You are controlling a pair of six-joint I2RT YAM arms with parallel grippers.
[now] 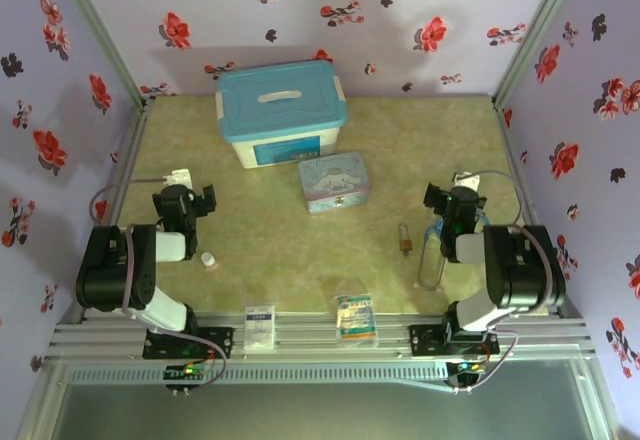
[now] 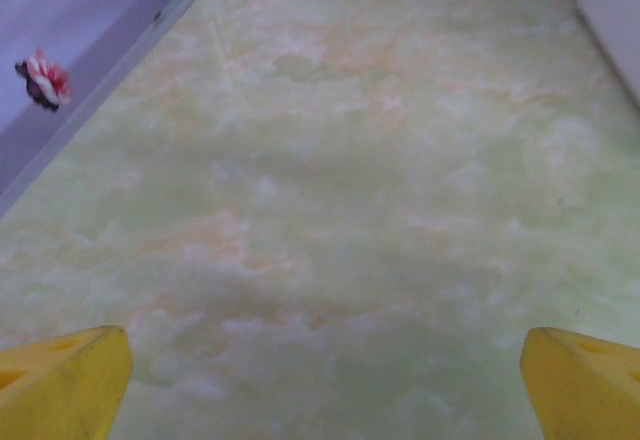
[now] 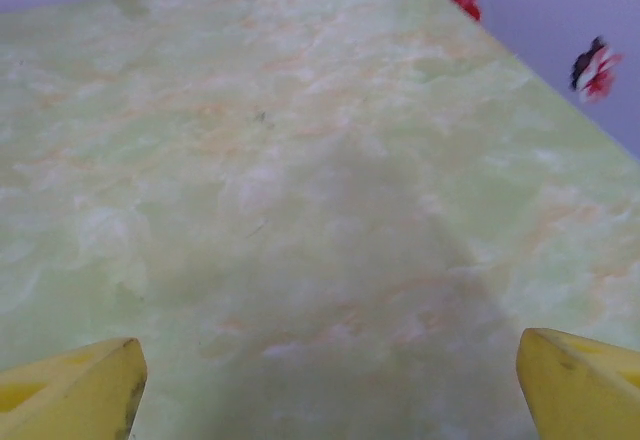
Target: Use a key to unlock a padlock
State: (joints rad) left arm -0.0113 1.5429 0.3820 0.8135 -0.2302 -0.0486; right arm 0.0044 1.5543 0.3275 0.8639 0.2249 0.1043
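Note:
The padlock [image 1: 404, 241], a tiny brass body with a thin silvery shackle, lies on the table just left of the right arm. The key is not to be made out; it is out of view. My right gripper [image 1: 432, 200] hovers behind and to the right of the padlock, apart from it. In the right wrist view it [image 3: 330, 385] is open, its yellow fingertips [image 3: 75, 390] wide apart over bare table. My left gripper [image 1: 205, 200] is at the left side, far from the padlock. It [image 2: 325, 380] is open too, with nothing between its yellow fingertips [image 2: 65, 380].
A white box with a blue lid [image 1: 283, 112] stands at the back centre, and a light-blue cartoon tin [image 1: 334, 182] sits in front of it. A small white cylinder [image 1: 209, 260] lies near the left arm. Two packets [image 1: 260, 322] [image 1: 356, 317] rest at the front edge.

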